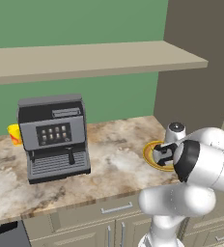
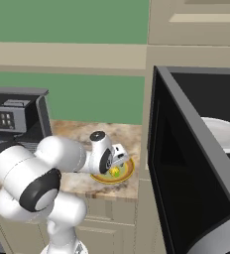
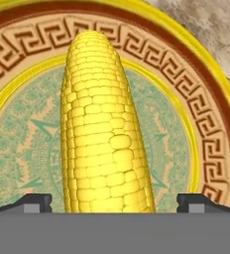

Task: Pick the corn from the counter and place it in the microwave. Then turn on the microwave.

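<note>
The yellow corn [image 3: 104, 134] lies on a round plate [image 3: 206, 114] with a yellow rim, a brown key-pattern band and a green middle. My gripper [image 3: 115, 203] is open and low over it, one dark fingertip [image 3: 35, 202] on each side of the cob, with clear gaps. From the right base, the corn [image 2: 115, 171] peeks out under the hand on the plate [image 2: 130, 172], at the counter's [image 2: 77, 130] right end. The black microwave [image 2: 206, 89] stands right of it, its door [image 2: 179, 173] swung open and the white turntable plate [image 2: 222, 132] visible inside.
A grey coffee machine [image 1: 53, 137] stands on the left of the counter [image 1: 109, 164], with a yellow cup [image 1: 14, 134] behind it. A tan wall shelf [image 1: 85, 58] runs above. The open microwave door juts out toward the base, close to the arm's right.
</note>
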Tool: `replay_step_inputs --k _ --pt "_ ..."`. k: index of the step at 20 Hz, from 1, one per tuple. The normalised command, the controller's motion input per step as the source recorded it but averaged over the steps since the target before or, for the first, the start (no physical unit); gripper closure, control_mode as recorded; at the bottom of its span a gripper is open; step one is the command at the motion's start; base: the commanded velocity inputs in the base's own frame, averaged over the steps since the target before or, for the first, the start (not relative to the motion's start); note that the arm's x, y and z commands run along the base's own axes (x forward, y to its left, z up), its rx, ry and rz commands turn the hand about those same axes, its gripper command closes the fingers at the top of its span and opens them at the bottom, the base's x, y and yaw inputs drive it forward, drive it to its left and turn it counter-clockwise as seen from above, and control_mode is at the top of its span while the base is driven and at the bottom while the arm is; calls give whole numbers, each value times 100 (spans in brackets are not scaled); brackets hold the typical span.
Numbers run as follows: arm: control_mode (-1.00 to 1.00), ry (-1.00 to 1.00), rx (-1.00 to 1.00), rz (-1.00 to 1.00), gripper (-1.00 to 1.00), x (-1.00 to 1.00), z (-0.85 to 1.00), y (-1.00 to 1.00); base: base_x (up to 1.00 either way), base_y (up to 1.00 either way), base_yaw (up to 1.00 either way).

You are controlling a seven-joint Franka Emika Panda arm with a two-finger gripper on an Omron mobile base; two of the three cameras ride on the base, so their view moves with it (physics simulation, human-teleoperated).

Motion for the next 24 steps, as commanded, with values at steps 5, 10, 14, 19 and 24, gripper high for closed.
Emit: replay_step_inputs --k 5,10,14,19,24 --pt "-100 0 0 0 100 1 -13 -5 0 0 0" --pt "-100 0 0 0 100 0 -9 -4 0 0 0" --pt "-100 -2 -1 0 100 -4 2 0 0 0 0" --pt "-100 -7 -1 0 100 -7 27 0 0 0 0" --pt "-100 -7 2 0 100 0 52 0 0 0 0"
